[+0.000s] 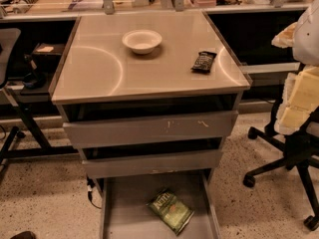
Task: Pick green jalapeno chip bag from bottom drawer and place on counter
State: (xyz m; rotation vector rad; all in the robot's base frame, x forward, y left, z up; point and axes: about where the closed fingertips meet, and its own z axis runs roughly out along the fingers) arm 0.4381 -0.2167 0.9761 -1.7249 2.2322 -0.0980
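Camera view gave me the bottom drawer [124, 208] pulled out, with the green jalapeno chip bag [170, 211] lying flat on its grey floor, right of centre and turned at an angle. Above, the desk [99, 68] carried a white bowl [142, 41] near the back and a dark packet [203, 61] toward the right edge, well apart. The pincer was at the right edge of my frame, fully open. An office chair [294, 153] stood on the right.
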